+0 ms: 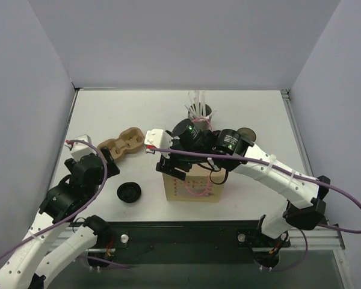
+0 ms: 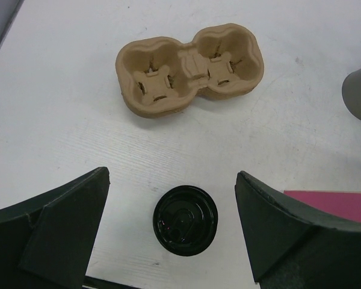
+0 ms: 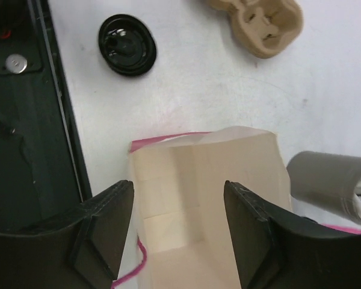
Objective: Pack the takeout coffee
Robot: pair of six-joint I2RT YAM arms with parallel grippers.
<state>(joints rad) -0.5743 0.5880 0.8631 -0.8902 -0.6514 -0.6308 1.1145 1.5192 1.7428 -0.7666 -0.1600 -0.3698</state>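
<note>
The right gripper (image 3: 175, 188) hangs released over the paper bag (image 3: 228, 150) at the near edge of the bench (image 1: 144, 211), as the left gripper (image 2: 171, 174) gapes empty near a black lid (image 2: 186, 220).

Inspection of task items on the white table (image 1: 259, 108): four noted.

A brown moulded-pulp two-cup carrier (image 1: 125, 143) (image 2: 189, 67) (image 3: 259, 24) lay flat left of centre, both wells facing up. A loose flat black lid (image 1: 129, 192) (image 2: 185, 220) (image 3: 127, 45) lay nearer the front edge, apart from the carrier. A tan paper bag (image 1: 195, 191) (image 3: 204, 180) with pink cord handles stood upright at centre front, mouth open. A grey cylindrical holder (image 1: 204, 112) (image 2: 358, 93) (image 3: 325, 180) stood behind the bag, with white straws (image 1: 195, 101) fanning out of it.
</note>
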